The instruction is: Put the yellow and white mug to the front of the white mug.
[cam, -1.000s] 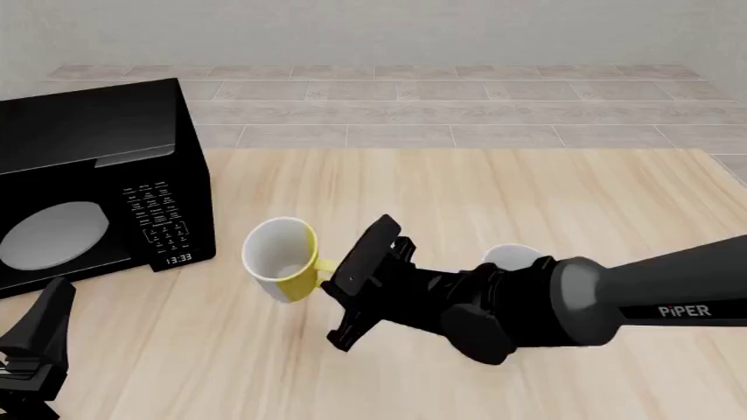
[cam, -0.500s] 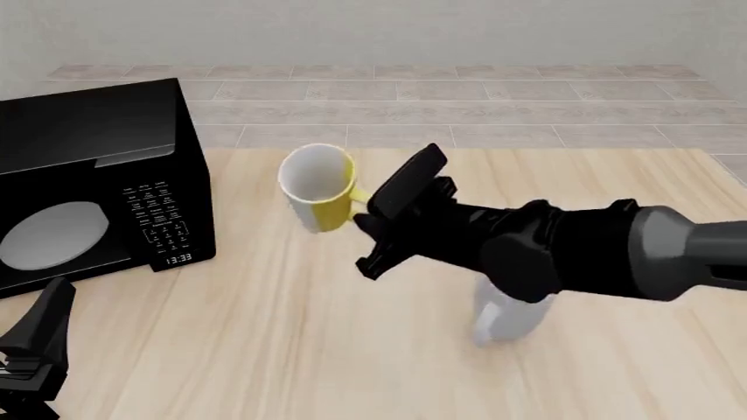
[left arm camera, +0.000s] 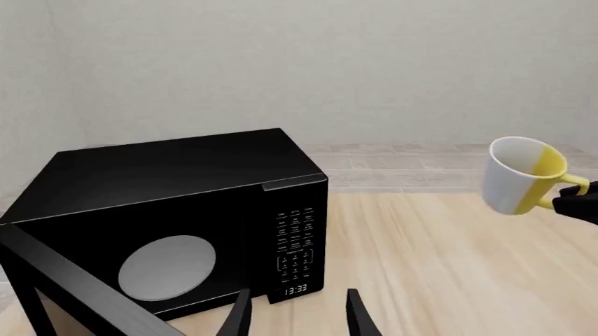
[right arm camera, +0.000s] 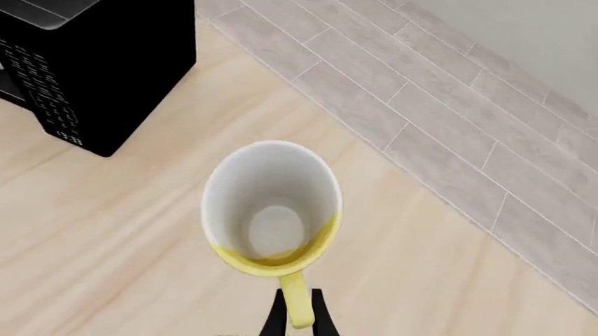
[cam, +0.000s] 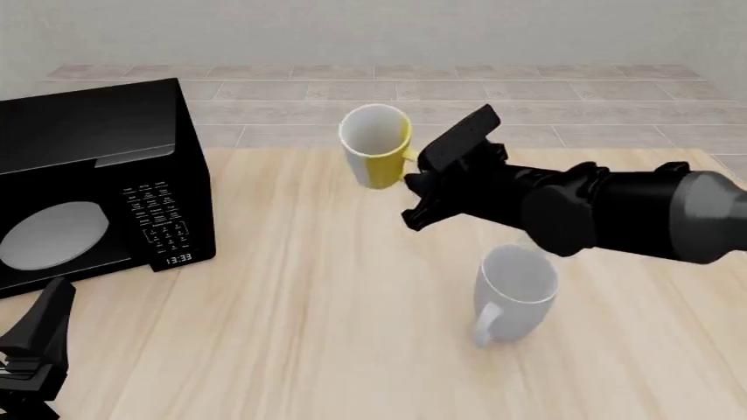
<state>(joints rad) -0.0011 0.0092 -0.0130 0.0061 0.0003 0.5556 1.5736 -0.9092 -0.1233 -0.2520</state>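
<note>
The yellow and white mug (cam: 376,145) hangs in the air above the far middle of the table, tilted, its mouth toward the front camera. My right gripper (cam: 417,163) is shut on its yellow handle (right arm camera: 297,308). The mug also shows in the right wrist view (right arm camera: 271,210) and the left wrist view (left arm camera: 520,175). The white mug (cam: 515,291) stands upright on the table, nearer the front than the held mug and to the right of the middle, handle toward the front left. My left gripper (left arm camera: 297,316) is open and empty at the front left corner (cam: 30,350).
A black microwave (cam: 94,184) stands on the left side of the table, door open, clock panel facing the front. Its front shows in the left wrist view (left arm camera: 178,231). A grey tiled floor (cam: 467,105) lies beyond the table's far edge.
My right gripper has carried the yellow and white mug up, farther back and to the right, from beside the microwave to behind and left of the white mug. The left arm has not moved.
</note>
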